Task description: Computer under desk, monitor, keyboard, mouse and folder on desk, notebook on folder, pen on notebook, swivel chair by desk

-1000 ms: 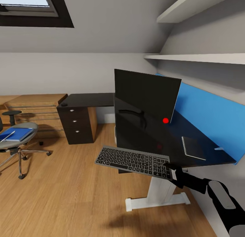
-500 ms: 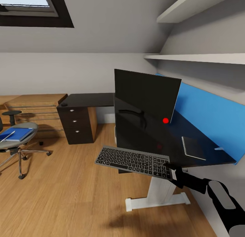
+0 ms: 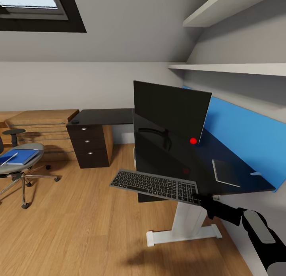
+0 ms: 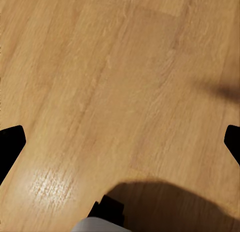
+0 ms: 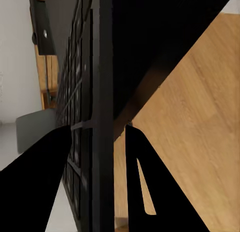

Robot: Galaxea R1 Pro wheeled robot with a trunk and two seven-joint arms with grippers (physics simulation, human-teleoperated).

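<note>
Keyboard [image 3: 155, 185] is in the right hand [image 3: 200, 198], clamped by its near end with one finger above and one below the frame; right wrist view confirms the frame [image 5: 102, 117] pinched between the fingers [image 5: 137, 182]. It's held roughly level at the counter [image 3: 174, 161] front edge, mostly overhanging the floor [image 3: 79, 228], not yet set down. Whether the far edge touches the top, can't tell.

Monitor [image 3: 171, 111] stands upright on the counter just behind the keyboard, so that item looks done. Notebook [image 3: 225, 172] lies flat on the counter to the right of the monitor, near the blue wall panel [image 3: 246, 133]. A small dark lump that is probably the mouse [image 3: 74, 121] sits on the far wing above the drawers [image 3: 90, 143], well apart from the keyboard spot.

Swivel chair [image 3: 18, 165] is well away at the left, with the folder [image 3: 18, 156] on its seat and the pen [image 3: 8, 158] lying across the folder.

Left hand: fingers [image 4: 10, 144] spread apart, nothing between them, pointing at bare floor.

Status, my read: monitor OK; keyboard placement in progress. Remaining: mouse next to keyboard, folder to counter, notebook and pen stacked on it, chair rolled in. Computer position can't be judged here.
</note>
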